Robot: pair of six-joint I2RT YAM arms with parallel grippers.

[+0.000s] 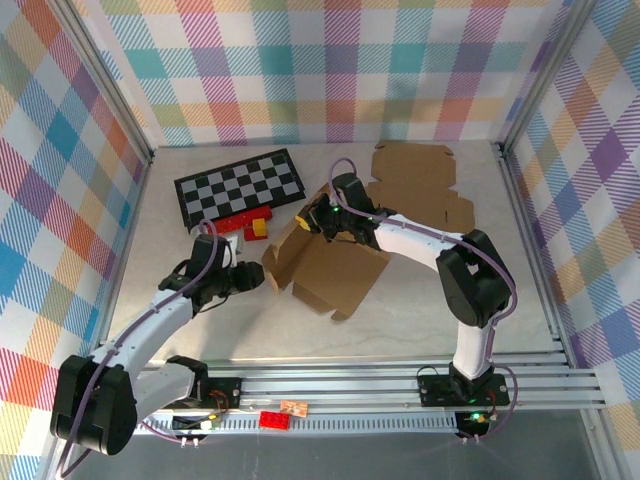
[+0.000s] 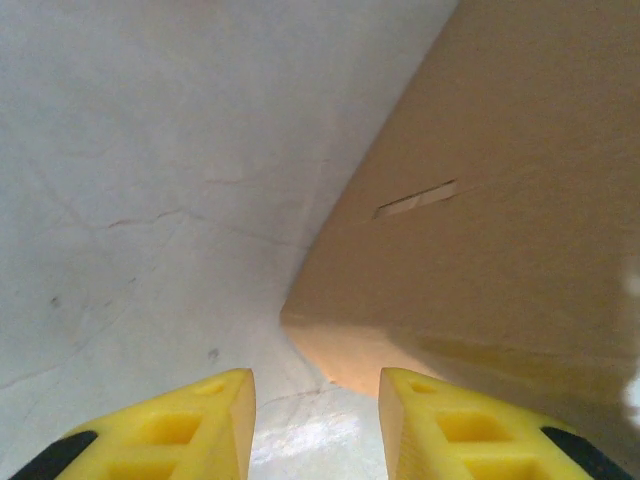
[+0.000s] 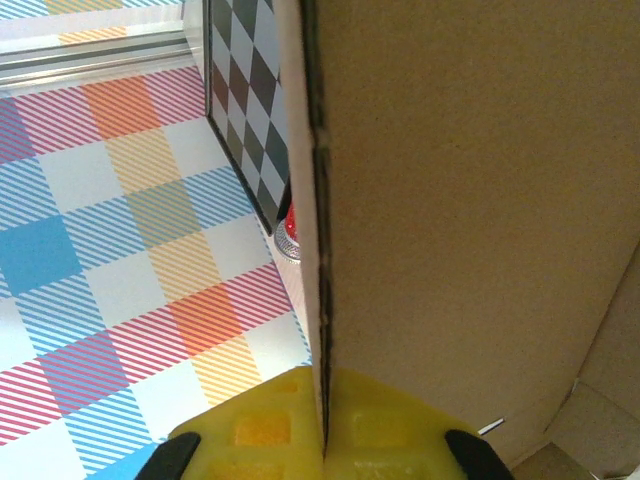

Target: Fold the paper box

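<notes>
Left of the grey counter's (image 1: pixel 430 295) middle, the left pincer (image 1: pixel 255 279) stands released (nothing between its yellow fingers (image 2: pixel 200 425)), just beside the half-folded brown cardboard box (image 1: pixel 335 268). Beyond, the right pincer (image 1: pixel 318 222) is clenched on the box's raised far flap. A black-and-white checkered board (image 1: pixel 240 187) lies toward the far-left corner.

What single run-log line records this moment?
right pincer shut on brown cardboard box wall | left pincer open, near box corner

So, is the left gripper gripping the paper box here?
No, the left gripper stands open over the table, with the corner of the paper box just ahead of it.
</notes>
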